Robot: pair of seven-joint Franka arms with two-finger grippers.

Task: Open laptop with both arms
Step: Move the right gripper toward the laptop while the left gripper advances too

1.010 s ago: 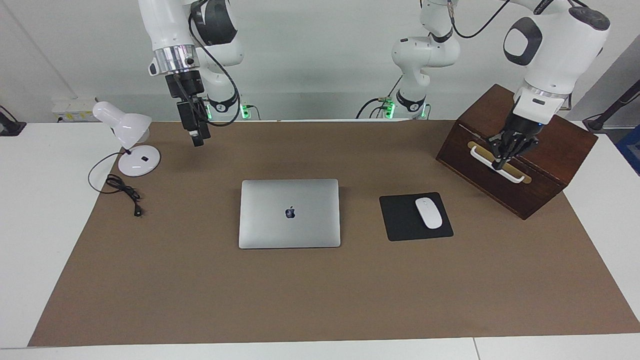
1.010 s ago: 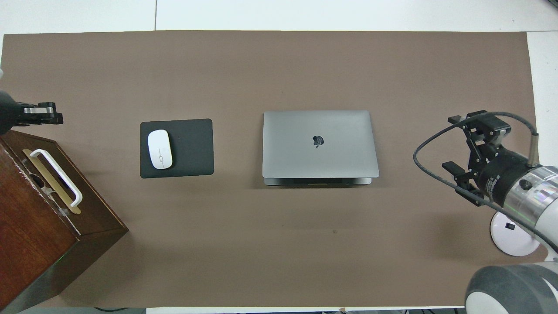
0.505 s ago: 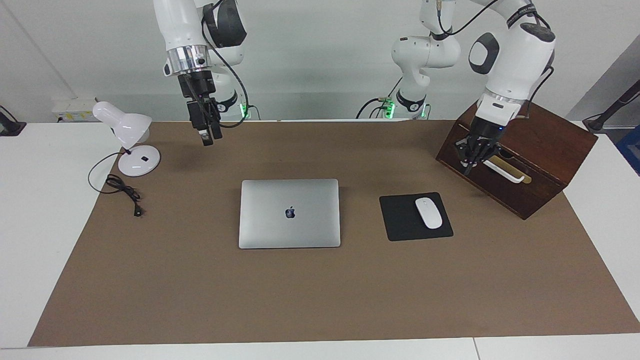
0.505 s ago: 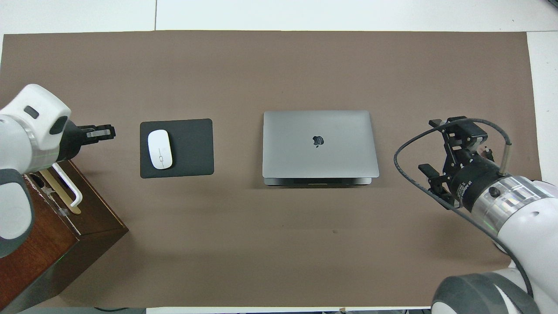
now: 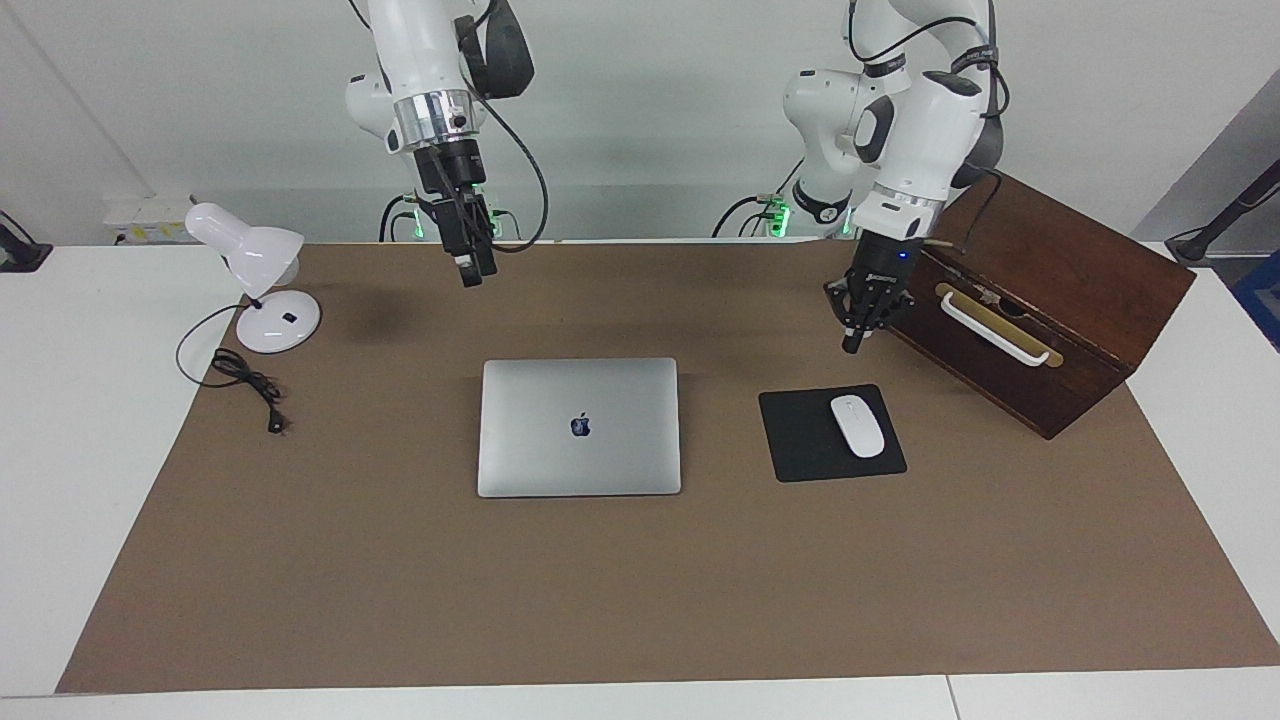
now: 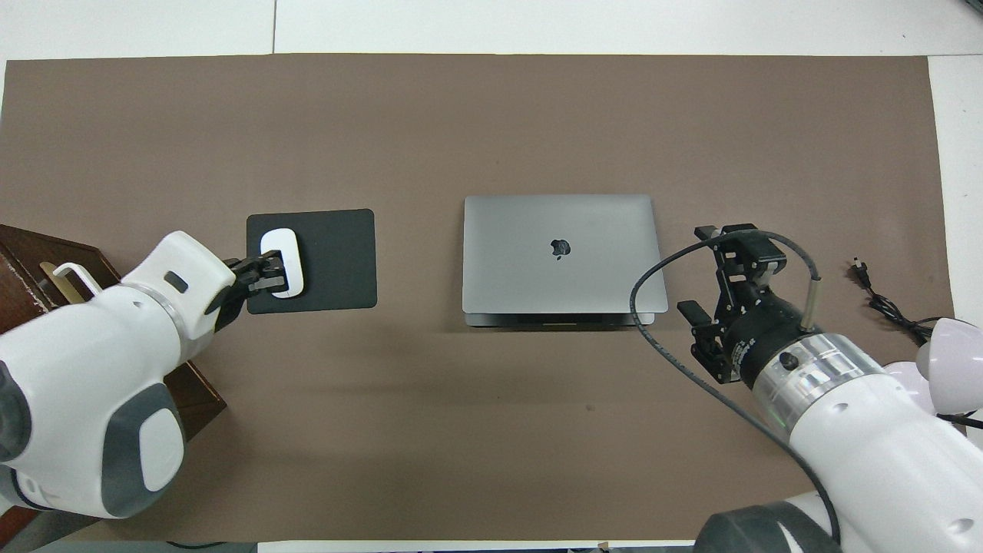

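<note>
- The laptop (image 5: 579,427) lies shut and flat in the middle of the brown mat (image 5: 640,600), its lid with the logo facing up.
- Neither gripper touches it.
- The right gripper (image 5: 470,265) hangs in the air by the laptop's edge toward the right arm's end. Its fingers are open.
- The left gripper (image 5: 858,335) hangs over the mat just beside the wooden box (image 5: 1060,290), points down and holds nothing. Whether its fingers are apart or together cannot be told.
- A black mouse pad (image 5: 800,440) lies beside the laptop toward the left arm's end, with a white mouse (image 5: 857,425) on it.
- The wooden box, with a white handle (image 5: 995,327) on its front, stands at the left arm's end of the table.
- A white desk lamp (image 5: 255,285) stands at the right arm's end, its black cord (image 5: 245,380) trailing on the mat.
</note>
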